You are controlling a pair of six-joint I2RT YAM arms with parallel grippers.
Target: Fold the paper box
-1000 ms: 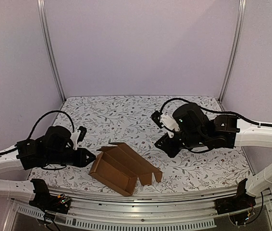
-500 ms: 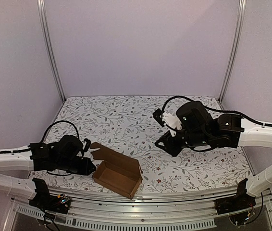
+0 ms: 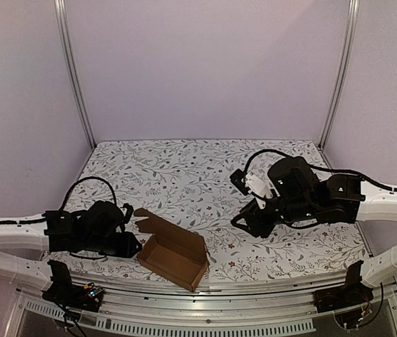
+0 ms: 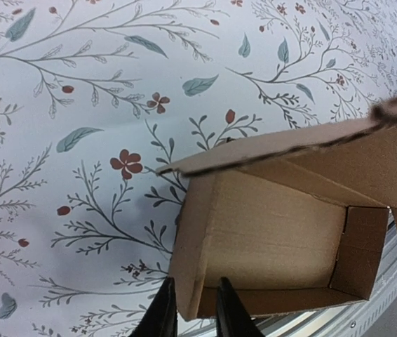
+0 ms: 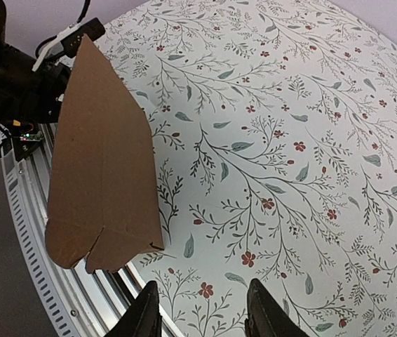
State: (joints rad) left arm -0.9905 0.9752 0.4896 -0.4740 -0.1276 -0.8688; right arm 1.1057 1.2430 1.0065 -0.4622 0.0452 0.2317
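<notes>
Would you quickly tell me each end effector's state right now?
Left end effector: closed on the paper box wall.
Right end effector: open, holding nothing.

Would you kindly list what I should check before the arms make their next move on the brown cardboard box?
1. Left gripper pinching the brown cardboard box's end wall: ok, a finger on each side.
2. Right gripper open and empty: ok.
3. Right gripper clear of the box: ok, apart.
4. Lid flap folded over: not ok, tray open on top.
5. Box fully on the floral-print table: cannot tell, it lies at the near edge.
</notes>
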